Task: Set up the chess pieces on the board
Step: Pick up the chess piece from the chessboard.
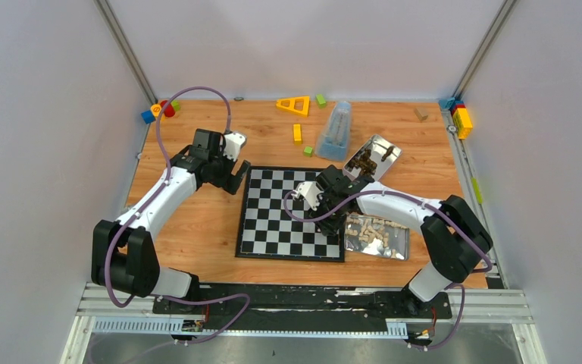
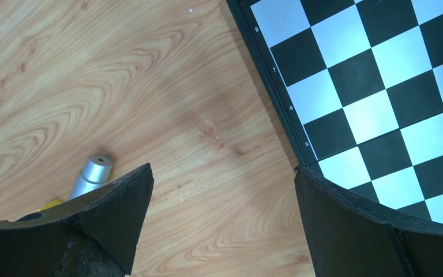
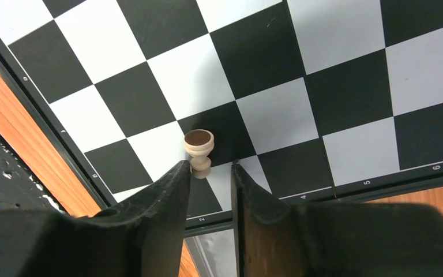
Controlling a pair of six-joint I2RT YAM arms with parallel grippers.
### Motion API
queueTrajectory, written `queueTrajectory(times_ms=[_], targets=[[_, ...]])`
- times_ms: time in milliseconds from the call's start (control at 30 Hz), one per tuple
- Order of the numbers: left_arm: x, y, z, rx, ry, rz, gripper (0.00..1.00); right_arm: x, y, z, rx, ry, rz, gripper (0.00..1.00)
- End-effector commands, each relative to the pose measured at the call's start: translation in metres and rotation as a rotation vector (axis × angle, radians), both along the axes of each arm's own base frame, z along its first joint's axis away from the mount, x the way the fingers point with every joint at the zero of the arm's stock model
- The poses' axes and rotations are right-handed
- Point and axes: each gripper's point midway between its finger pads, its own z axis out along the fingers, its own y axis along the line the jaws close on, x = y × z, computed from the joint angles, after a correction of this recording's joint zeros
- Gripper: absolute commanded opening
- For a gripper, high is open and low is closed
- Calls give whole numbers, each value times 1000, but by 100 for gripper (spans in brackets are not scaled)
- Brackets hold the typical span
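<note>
Your left fingers (image 2: 115,213) wide open, empty, over counter (image 2: 92,86); right fingers (image 3: 161,213) slightly open around piece (image 3: 199,147) standing on board (image 3: 352,98).

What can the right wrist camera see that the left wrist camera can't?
Only the right wrist view shows a pale chess piece, right at the tips of jaws set close together; whether they grip it I cannot tell. Only the left wrist view shows a small silver cylinder lying on the wood, with wide-open jaws at either side of the picture. Both show the black-and-white board and some of the wooden table.
</note>
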Motion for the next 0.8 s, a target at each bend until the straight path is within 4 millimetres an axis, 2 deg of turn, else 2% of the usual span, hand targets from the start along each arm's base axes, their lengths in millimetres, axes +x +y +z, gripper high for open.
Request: queueTrajectory(times_ms=[0,100,233,367,500,533,600,667,767], targets=[[4,-1,10,-5,-54,-21,100,0,10,-4,38,8,15,29],[3,-6,9,-20,-55,-56,100,0,10,-4,42,6,17,17],[-6,-28,13,-105,-78,-203,99,6,11,9,63,-40,34,0],[-24,-68,31,-272,-142,-433,97,5,20,39,195,-23,101,0],[-55,-112,54,-447,-211,-718,94,2,35,72,376,38,172,0],[-68,-126,60,-490,-234,-830,92,2,38,79,415,51,184,0],[-85,-143,64,-541,-253,-971,89,0,45,92,481,89,209,0],[-93,-160,65,-543,-270,-1069,87,-3,50,100,530,139,226,0],[-98,-182,73,-533,-307,-1163,85,-4,57,112,593,197,237,0]])
